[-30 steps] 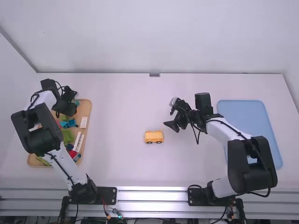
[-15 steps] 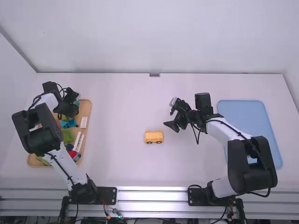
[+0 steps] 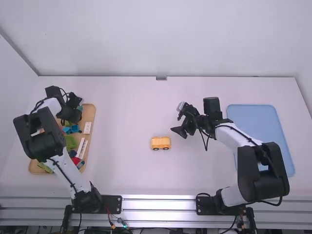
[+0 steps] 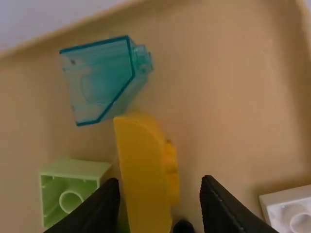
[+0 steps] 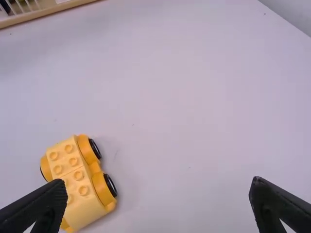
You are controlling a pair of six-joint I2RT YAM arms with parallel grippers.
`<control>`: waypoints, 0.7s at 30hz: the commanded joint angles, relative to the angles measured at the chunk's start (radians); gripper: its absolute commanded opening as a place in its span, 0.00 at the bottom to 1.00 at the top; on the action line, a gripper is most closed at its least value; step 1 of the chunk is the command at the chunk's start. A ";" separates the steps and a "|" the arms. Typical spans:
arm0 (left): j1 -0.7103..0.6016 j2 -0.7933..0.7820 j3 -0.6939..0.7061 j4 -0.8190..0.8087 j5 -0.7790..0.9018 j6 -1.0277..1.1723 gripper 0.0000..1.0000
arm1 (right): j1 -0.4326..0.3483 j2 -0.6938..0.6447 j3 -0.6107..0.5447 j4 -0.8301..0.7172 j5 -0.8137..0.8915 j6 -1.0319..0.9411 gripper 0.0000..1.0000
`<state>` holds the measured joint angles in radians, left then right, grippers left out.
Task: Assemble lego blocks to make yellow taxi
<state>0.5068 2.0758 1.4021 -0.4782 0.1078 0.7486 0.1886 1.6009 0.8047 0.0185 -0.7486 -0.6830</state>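
High view: wheeled yellow base (image 3: 160, 143), apparently built, right of wooden tray (image 3: 88, 115). Left hand (image 4: 160, 183), spread, over tray; right hand (image 5: 158, 185), spread, well right. Yellow block (image 4: 143, 174), inside tray, probably outstanding.

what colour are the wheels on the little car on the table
The wheels are black at the rims; the right wrist view shows this best.

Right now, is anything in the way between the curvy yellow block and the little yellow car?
Yes, the tray's rim: the yellow block lies inside the tray, and the car is out on the table. The block would probably need lifting over. I see nothing between the rim and the car.
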 commanded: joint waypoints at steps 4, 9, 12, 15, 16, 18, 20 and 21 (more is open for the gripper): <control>0.003 0.047 -0.005 0.012 -0.013 -0.019 0.42 | 0.001 0.010 0.000 -0.003 -0.005 0.007 0.99; 0.003 0.066 -0.005 0.025 0.001 -0.026 0.37 | 0.001 0.010 0.000 -0.002 -0.006 0.006 0.99; 0.004 0.066 -0.005 0.036 0.019 -0.027 0.33 | 0.000 0.010 0.000 -0.001 -0.006 0.006 0.99; 0.002 0.066 -0.005 0.047 0.034 -0.027 0.28 | 0.000 0.010 0.000 0.002 -0.006 0.006 0.99; 0.002 0.066 -0.005 0.046 0.030 -0.027 0.26 | 0.000 0.010 0.000 0.003 -0.006 0.006 0.99; 0.002 0.065 -0.004 0.043 0.023 -0.027 0.22 | 0.000 0.010 0.000 0.004 -0.006 0.007 0.99; 0.002 0.062 0.002 0.039 -0.013 -0.070 0.18 | 0.000 0.010 0.000 0.005 -0.012 0.006 0.99; 0.002 0.060 0.004 0.037 -0.022 -0.079 0.18 | 0.000 0.010 0.000 0.005 -0.013 0.006 0.99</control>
<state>0.5068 2.1132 1.4025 -0.4313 0.1184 0.7025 0.1886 1.6009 0.8047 0.0235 -0.7494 -0.6819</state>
